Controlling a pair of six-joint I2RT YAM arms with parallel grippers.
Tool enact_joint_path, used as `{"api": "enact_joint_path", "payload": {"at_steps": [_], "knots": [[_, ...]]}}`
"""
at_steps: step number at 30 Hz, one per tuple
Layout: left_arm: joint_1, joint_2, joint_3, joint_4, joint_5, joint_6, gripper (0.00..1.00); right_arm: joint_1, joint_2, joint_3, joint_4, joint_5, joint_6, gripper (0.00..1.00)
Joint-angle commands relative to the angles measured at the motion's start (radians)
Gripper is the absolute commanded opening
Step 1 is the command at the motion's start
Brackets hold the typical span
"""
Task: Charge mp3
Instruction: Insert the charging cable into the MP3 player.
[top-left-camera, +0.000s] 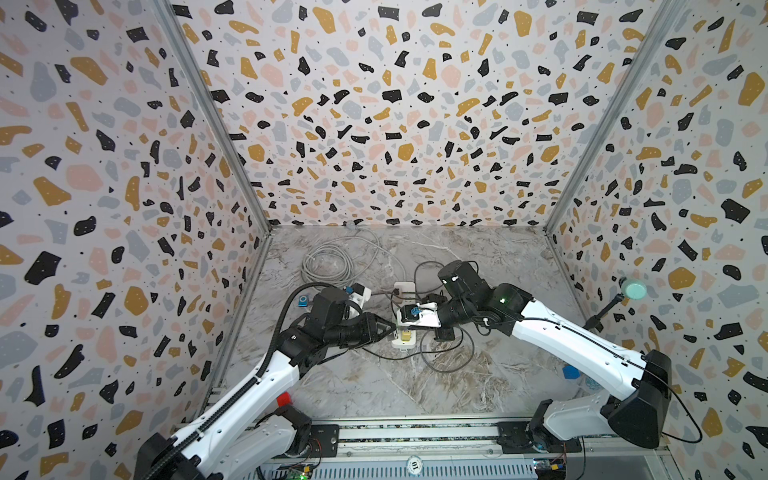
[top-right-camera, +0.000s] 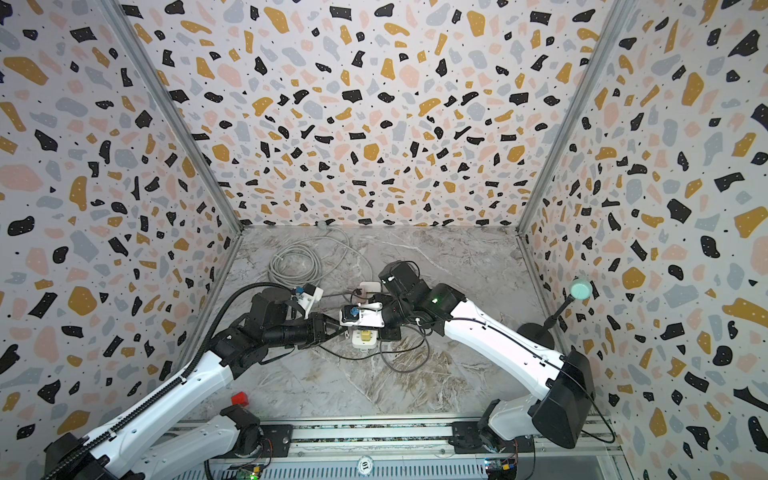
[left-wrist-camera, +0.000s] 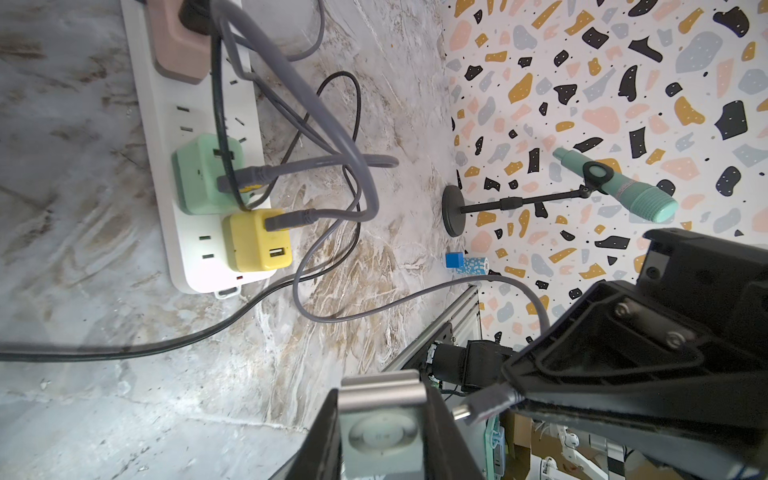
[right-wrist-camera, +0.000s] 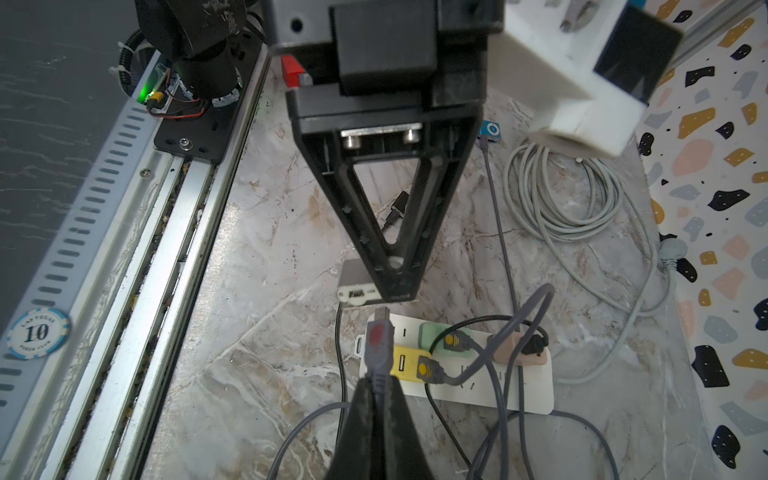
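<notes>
Right jaws: clenched on grey mini-USB plug (right-wrist-camera: 379, 332), tip just short of end port (right-wrist-camera: 356, 294). Silver square mp3 player (right-wrist-camera: 353, 278): grasped in left jaws, over marble counter (right-wrist-camera: 266, 332), beside white power strip (right-wrist-camera: 538, 390). Advice: level plug with port, push straight, left jaws holding steady

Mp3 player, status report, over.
Left gripper shut on silver mp3 player. Right gripper shut on cable plug, just short of its port. Nothing between them.
</notes>
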Motion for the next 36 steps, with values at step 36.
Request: {"api": "enact_joint_path", "payload": {"at_steps": [36], "knots": [[0.009, 0.03, 0.046, 0.06, 0.072, 0.013, 0.0, 0.017, -0.022, -0.046, -0.002, -0.02, 0.011, 0.0]]}}
